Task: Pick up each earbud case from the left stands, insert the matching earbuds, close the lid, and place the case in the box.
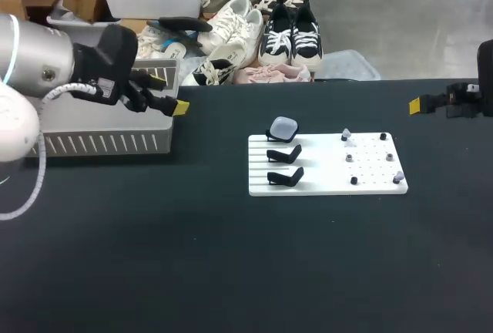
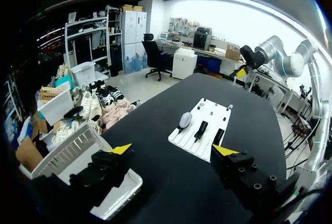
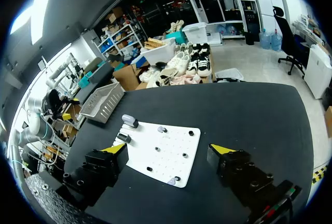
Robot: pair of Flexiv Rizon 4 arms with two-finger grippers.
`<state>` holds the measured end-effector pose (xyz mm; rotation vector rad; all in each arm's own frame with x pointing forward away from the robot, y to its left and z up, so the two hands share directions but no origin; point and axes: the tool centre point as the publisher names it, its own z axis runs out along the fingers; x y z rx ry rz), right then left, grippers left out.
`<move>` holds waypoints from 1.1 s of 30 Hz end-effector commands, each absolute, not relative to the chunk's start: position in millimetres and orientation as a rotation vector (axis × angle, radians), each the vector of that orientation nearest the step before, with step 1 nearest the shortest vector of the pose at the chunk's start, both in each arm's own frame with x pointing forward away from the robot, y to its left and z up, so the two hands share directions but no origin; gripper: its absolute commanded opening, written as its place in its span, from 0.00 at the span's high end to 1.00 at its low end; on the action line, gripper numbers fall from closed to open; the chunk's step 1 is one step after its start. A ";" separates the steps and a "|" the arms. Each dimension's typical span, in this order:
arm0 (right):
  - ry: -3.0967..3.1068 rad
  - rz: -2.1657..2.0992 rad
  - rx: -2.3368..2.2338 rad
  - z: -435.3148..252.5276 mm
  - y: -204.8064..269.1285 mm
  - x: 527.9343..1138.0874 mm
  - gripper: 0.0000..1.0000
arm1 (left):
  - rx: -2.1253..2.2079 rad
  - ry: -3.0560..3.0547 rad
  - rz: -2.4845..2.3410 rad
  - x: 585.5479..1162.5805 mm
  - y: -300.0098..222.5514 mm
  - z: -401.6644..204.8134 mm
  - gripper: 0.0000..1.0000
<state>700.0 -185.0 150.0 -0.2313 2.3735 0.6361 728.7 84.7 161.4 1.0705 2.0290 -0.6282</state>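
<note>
Released and holding nothing, my left end effector (image 1: pixel 169 92) hung at the left of the black surface (image 1: pixel 231 271), its yellow-tipped fingers (image 2: pixel 120 149) spread wide. From the head view it sat above the right rear corner of the grey slotted box (image 1: pixel 108 142), which stood at the surface's left edge.

Well apart from the box, near the middle of the surface, lay a white board (image 1: pixel 323 173). Three black stands (image 1: pixel 285 176) stood in a row along its left side. The pale grey earbud case (image 1: pixel 283 126) rested on the rearmost stand, lid down as far as I could tell. Nothing of mine touched it.

On the board's right half stood the earbuds (image 1: pixel 350 157), a scatter of small light and dark pieces, too small for me to tell apart.

Farther right, my right end effector (image 3: pixel 167 149) was likewise released, with its two fingers wide apart and nothing between them. It hung at the surface's far right edge, well apart from the board, and its wrist view looked across the board toward the case (image 3: pixel 129 121) and the box (image 3: pixel 102 105) beyond.
</note>
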 end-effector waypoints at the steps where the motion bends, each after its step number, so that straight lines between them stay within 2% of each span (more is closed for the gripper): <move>1: 2.374 0.636 -0.231 150.0 -185.0 700.0 0.00 | 1.188 1.973 -0.752 745.6 71.8 152.5 0.00; 33: 2.374 0.636 -0.231 150.0 -185.0 700.0 0.00 | 1.566 1.699 -0.879 790.1 -14.7 83.6 0.00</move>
